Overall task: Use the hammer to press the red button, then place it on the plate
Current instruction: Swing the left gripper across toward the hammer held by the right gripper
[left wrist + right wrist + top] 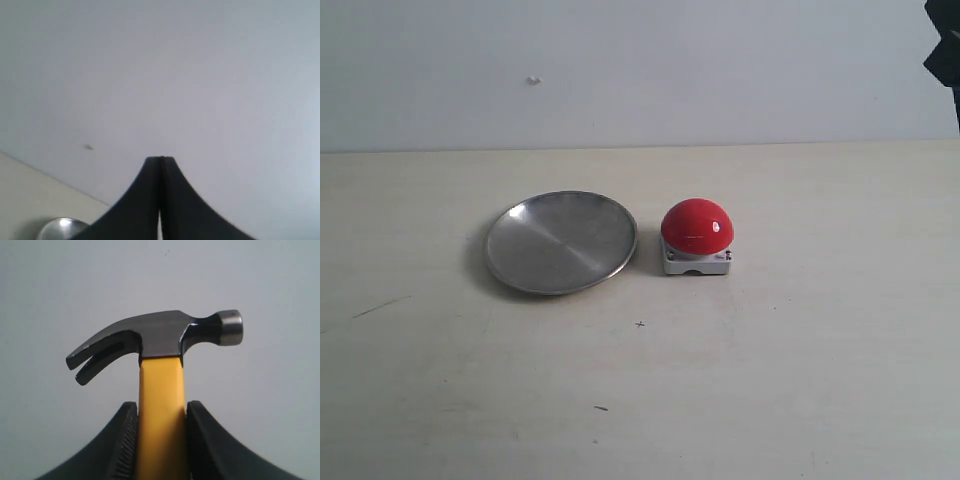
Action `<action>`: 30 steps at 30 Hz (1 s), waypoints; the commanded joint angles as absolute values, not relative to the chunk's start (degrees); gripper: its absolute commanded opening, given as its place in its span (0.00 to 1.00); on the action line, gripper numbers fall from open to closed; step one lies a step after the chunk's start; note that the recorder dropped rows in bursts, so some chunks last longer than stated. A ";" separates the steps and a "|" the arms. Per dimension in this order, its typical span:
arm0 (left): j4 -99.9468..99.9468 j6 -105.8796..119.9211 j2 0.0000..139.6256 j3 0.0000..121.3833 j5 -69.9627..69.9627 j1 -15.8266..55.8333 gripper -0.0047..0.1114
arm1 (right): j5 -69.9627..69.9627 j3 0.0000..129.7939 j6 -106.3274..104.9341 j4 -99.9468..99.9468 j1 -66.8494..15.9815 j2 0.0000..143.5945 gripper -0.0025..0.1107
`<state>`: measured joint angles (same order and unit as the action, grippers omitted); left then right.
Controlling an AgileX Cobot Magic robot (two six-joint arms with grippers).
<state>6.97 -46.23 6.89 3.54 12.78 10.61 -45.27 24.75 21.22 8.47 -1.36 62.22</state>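
The left hand is holding its two black fingers pressed flat together with nothing between them. It is pointing out level toward the pale wall, and a sliver of the plate is showing beside its fingers, low against the tabletop.

In the exterior view, the plate is lying flat on the tabletop, a little left of centre, with nothing on it. Just to its right, close but not touching, the red button is sitting on its grey base.

At the far right top corner of that view a dark shape is hanging well above the tabletop; it is probably part of the right arm, though too little is showing to be sure.

The right hand is gripping the hammer by its yellow handle, its ribbed fingers squeezing the handle from both sides just below the head. The hammer is standing upright out of the grip, its claw and round striking face pointing opposite ways. This hand is facing the plain wall, so the hammer is being held in the air, away from both plate and button.
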 commanded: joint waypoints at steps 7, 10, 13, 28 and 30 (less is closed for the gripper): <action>53.87 -76.47 67.40 23.36 52.56 15.88 0.12 | -50.18 24.93 23.77 9.10 -1.33 61.48 0.02; 55.24 -79.08 86.23 34.31 53.68 24.36 0.30 | -47.07 25.04 22.99 7.46 -1.33 61.48 0.02; 54.85 -79.92 98.35 45.51 53.68 33.80 0.49 | -46.50 25.04 20.73 7.42 -1.33 61.48 0.02; 43.15 -76.01 106.18 67.47 35.31 53.90 0.49 | -45.59 25.04 20.46 7.49 -1.33 61.48 0.02; 41.38 -74.72 108.59 69.86 35.16 55.09 0.49 | -45.27 25.04 21.10 7.70 -1.33 61.48 0.02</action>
